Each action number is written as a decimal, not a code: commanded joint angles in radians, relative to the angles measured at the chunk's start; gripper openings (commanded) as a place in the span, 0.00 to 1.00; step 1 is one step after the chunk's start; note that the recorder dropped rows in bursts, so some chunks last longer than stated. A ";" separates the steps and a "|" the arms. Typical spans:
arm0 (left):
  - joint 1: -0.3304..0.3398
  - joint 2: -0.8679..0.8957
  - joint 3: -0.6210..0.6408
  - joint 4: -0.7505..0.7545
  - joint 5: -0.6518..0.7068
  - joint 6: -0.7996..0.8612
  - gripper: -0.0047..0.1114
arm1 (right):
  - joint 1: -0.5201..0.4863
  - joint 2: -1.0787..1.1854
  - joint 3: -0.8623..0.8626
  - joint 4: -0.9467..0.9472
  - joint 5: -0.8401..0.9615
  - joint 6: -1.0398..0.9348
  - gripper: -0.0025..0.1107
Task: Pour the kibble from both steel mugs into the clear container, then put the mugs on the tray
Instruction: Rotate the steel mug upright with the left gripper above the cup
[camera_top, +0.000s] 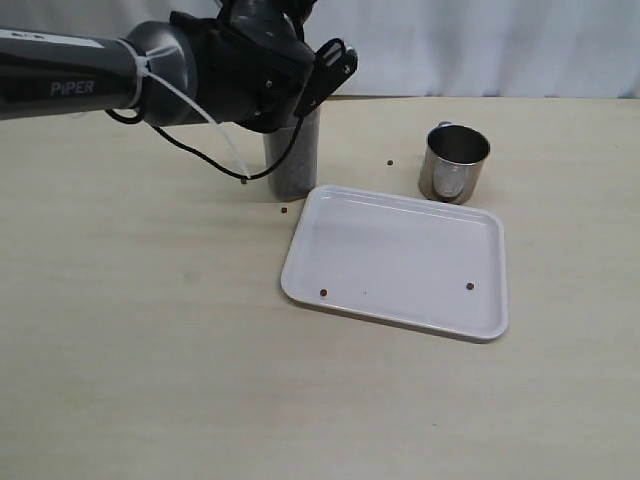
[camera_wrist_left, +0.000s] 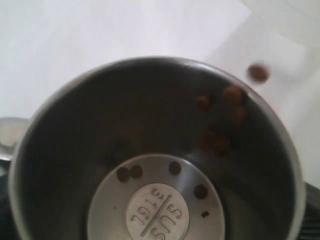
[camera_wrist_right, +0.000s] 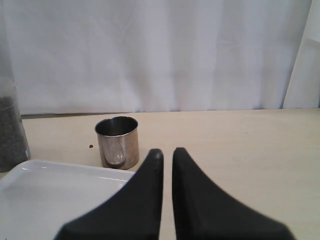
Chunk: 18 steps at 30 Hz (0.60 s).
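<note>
Second pour nearly done, judging by the kibble level; neither mug is on the tray yet.
Near: right gripper (camera_wrist_right: 163, 156) fingers pinched together, empty; tray (camera_wrist_right: 30, 190) just below them, standing mug (camera_wrist_right: 117, 142) beyond the tips, looks empty. Far: left gripper (camera_top: 312, 72) clamps tipped mug (camera_wrist_left: 160, 150) over clear container (camera_top: 293, 165), few kibble (camera_wrist_left: 220, 142) inside. Count: two mugs, one container, one tray, five stray pellets (camera_top: 322, 292).
</note>
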 joint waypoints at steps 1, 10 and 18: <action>-0.019 -0.005 -0.008 0.007 0.040 -0.001 0.04 | 0.004 -0.003 0.005 -0.002 0.002 0.002 0.07; -0.039 0.028 -0.008 0.007 0.093 -0.007 0.04 | 0.004 -0.003 0.005 -0.002 0.002 0.002 0.07; -0.044 0.043 -0.008 0.007 0.142 -0.004 0.04 | 0.004 -0.003 0.005 -0.002 0.002 0.002 0.07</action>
